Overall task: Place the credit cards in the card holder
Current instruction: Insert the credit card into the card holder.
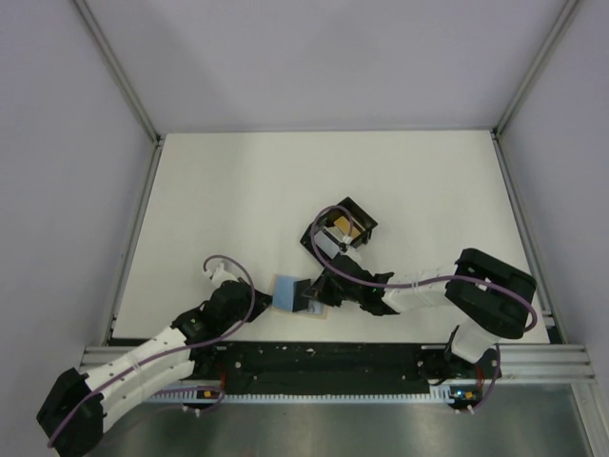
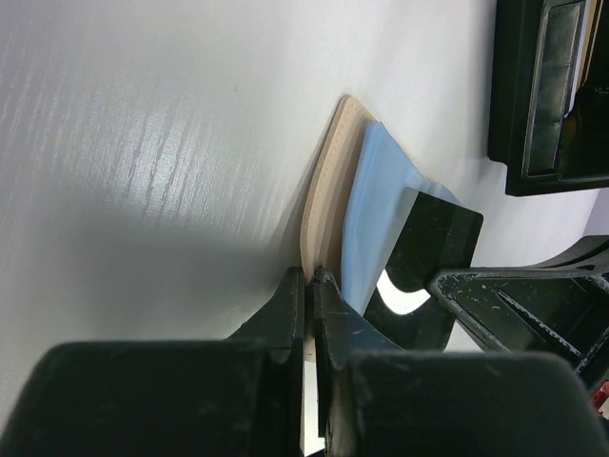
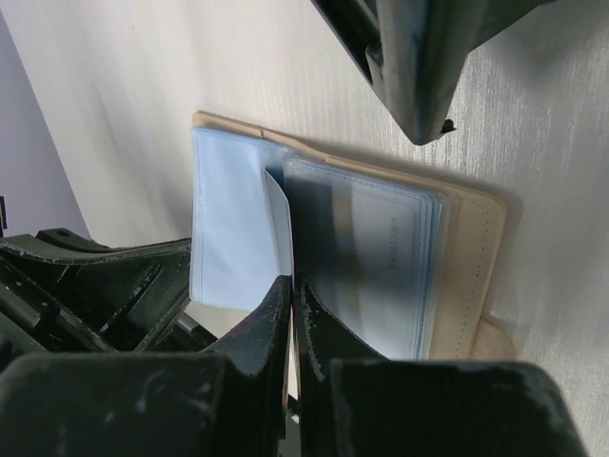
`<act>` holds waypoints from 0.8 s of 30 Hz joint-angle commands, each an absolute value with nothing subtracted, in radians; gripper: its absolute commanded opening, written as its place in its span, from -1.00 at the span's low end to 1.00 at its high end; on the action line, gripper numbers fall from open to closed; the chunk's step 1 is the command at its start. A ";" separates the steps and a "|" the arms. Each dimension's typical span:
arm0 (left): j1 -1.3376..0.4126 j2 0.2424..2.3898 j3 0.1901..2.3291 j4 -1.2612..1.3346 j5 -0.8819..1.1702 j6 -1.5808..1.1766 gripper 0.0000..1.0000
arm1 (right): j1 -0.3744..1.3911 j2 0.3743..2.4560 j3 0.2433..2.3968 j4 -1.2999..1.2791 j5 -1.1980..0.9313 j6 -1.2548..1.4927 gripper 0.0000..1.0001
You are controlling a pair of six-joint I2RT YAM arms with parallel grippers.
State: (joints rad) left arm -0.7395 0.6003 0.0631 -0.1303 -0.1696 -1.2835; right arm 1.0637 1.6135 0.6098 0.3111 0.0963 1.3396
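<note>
The tan card holder [image 1: 321, 311] lies open near the table's front edge, its light blue plastic leaves [image 3: 228, 224] spread. My left gripper [image 2: 309, 276] is shut on the edge of its tan cover [image 2: 328, 190], coming from the left [image 1: 266, 303]. From the right, my right gripper [image 3: 292, 281] is shut on a thin black credit card [image 3: 278, 224] that I see edge-on, standing between the leaves over the holder's middle [image 1: 314, 297]. More credit cards, a yellow-orange one [image 1: 341, 228] and a pale one [image 1: 328, 244], sit in the black tray.
The black square tray [image 1: 363, 214] stands just behind the holder, close to the right arm's wrist. Metal frame rails run along the table's left [image 1: 133, 238] and right [image 1: 521, 238] edges. The arm bases sit on the front rail [image 1: 333, 360].
</note>
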 commanded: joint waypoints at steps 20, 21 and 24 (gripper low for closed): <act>-0.746 0.607 0.005 -0.060 -0.152 -1.246 -1.00 | 1.114 1.766 0.802 0.103 0.129 1.284 -1.00; -0.744 0.604 0.005 -0.061 -0.152 -1.247 -1.00 | 1.112 1.763 0.810 0.091 0.130 1.270 -0.96; -0.745 0.604 0.005 -0.072 -0.156 -1.247 -1.00 | 1.112 1.726 0.831 0.025 0.176 1.209 -0.77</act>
